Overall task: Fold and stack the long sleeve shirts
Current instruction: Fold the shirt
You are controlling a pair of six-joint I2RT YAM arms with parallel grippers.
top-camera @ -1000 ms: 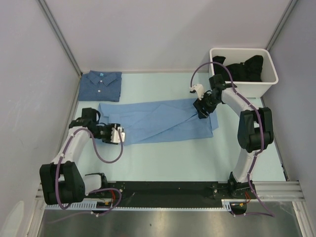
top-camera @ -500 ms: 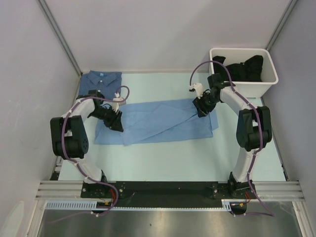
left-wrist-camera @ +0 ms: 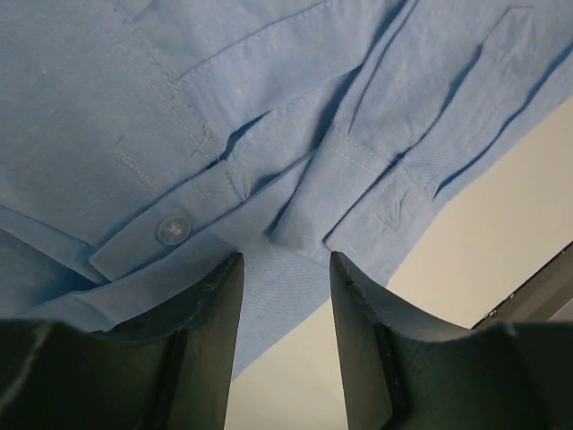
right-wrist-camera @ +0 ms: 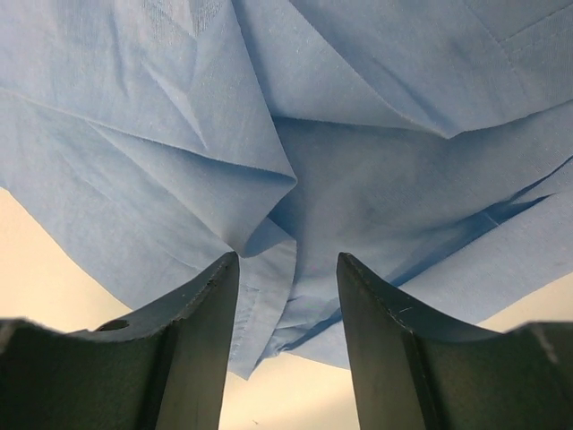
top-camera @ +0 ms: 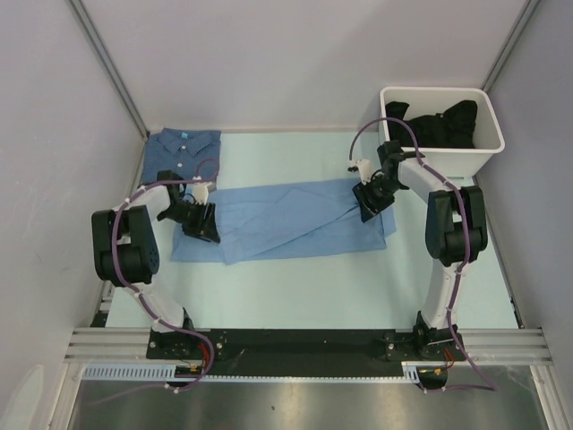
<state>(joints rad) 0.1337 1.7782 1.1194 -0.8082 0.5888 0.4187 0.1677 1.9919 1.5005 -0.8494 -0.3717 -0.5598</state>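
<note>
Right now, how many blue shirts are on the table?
2: a folded denim-blue collared shirt in the far-left corner; a light sky-blue cloth shirt spread mid-table. The white bin may hide others.

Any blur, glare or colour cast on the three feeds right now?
Top external: sharp, evenly lit, soft shadows, no glare. Left wrist: light blue shirt stitching crisp, near fingers dark and underexposed, table looks beige. Right wrist: folds crisp, same warm cast.
</note>
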